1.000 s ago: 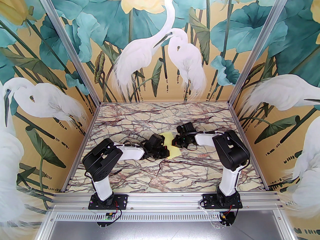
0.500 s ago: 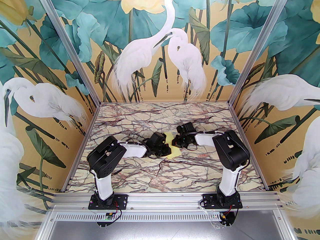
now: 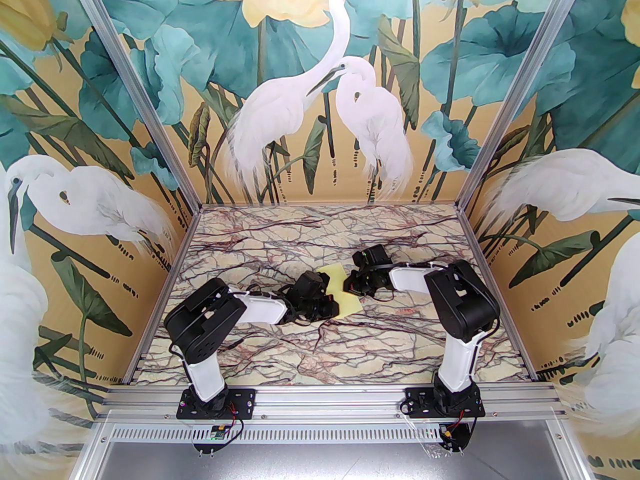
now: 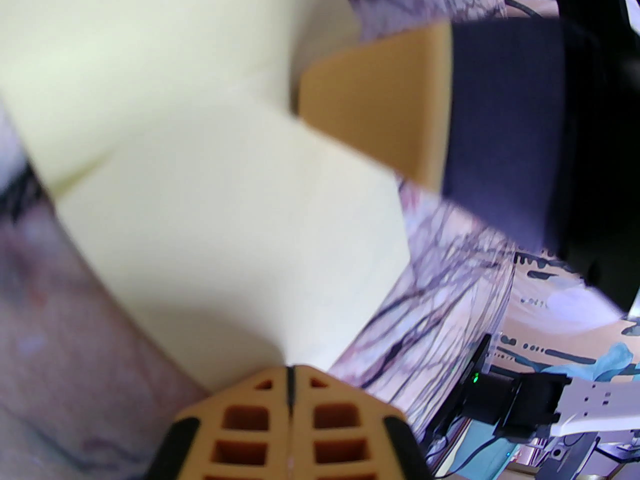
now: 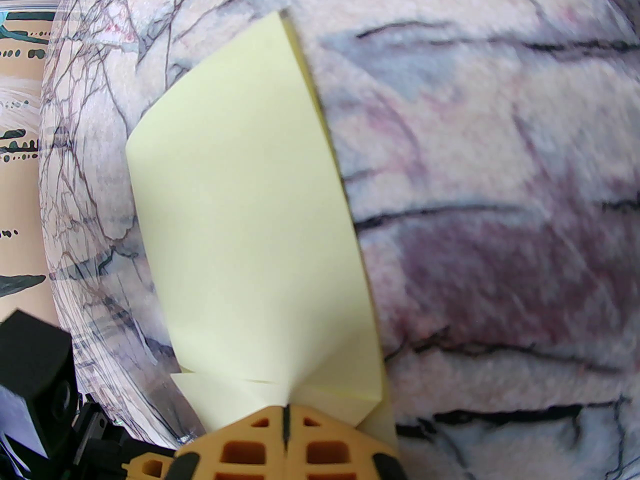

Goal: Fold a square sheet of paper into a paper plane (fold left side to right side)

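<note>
Left arm has pulled back toward its base since half a second ago. Desk [image 3: 300,348] centre: square sheet of paper [image 5: 240,218], doubled over, between both claws. Left claw slides shut over the paper, right claw pinches one edge. Fold looks laid over; crease probably unpressed.

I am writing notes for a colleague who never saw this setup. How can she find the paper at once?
On the marble-patterned table, look at the middle. Between the left gripper and the right gripper is a thin pale yellow paper, partly folded, pinched by the right one. Its plain yellow stands out from the black grippers and veined marble.
</note>
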Available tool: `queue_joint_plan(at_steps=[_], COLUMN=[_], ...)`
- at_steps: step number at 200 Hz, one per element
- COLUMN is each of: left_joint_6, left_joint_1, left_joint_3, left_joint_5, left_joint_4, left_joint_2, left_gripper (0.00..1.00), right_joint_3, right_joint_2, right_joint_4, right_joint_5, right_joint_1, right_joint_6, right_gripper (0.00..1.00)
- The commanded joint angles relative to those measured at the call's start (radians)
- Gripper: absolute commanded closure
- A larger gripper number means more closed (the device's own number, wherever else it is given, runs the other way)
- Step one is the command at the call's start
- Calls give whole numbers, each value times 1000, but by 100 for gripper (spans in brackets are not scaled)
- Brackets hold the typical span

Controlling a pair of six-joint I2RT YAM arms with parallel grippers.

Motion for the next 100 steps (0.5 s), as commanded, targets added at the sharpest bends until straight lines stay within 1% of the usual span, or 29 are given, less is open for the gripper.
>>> queue_joint_plan(at_steps=[1, 33, 65, 91, 96, 100], left_joint_6=[30, 27, 38, 46, 45, 46], left_joint_1=[-26, -35, -33, 4, 19, 29], left_joint_3=[-24, -52, -65, -19, -11, -4], left_joint_5=[24, 23, -10, -25, -25, -27], left_joint_4=[-104, -111, -160, -197, -195, -192], left_joint_2=[-22, -35, -116, -169, -172, -171], left_gripper=[95, 95, 95, 91, 89, 86], right_joint_3=[-2, 0, -3, -4, -5, -5], right_joint_2=[46, 43, 17, -24, -31, -36], right_joint_4=[-48, -50, -51, -55, -59, -59], right_joint_5=[87, 85, 69, 65, 67, 67], right_joint_1=[-4, -5, -2, 0, 0, 2], right_joint_6=[-6, -6, -15, -22, -23, -23], right_gripper=[100, 100, 100, 100, 100, 100])
